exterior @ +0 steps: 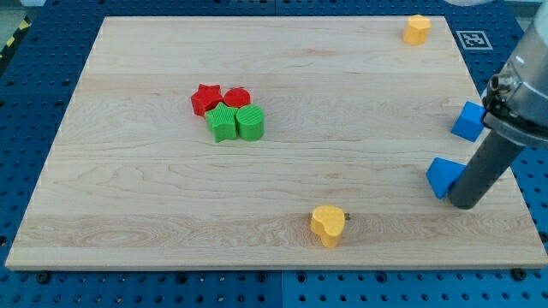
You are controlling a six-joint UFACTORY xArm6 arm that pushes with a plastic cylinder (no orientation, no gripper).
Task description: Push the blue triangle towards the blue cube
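Note:
The blue triangle (442, 176) lies near the board's right edge, below the middle. The blue cube (468, 121) sits above it and a little to the right, at the right edge, with a small gap between them. My tip (462, 204) rests on the board just below and to the right of the blue triangle, touching or almost touching its right side. The dark rod rises up and to the right from there and passes close to the cube's right side.
A tight cluster sits left of centre: red star (205, 99), a red rounded block (237, 97), green star (223, 122), green cylinder (251, 123). A yellow heart (328, 225) lies near the bottom edge. A yellow block (417, 29) sits at the top right. The wooden board (137, 214) rests on a blue pegboard.

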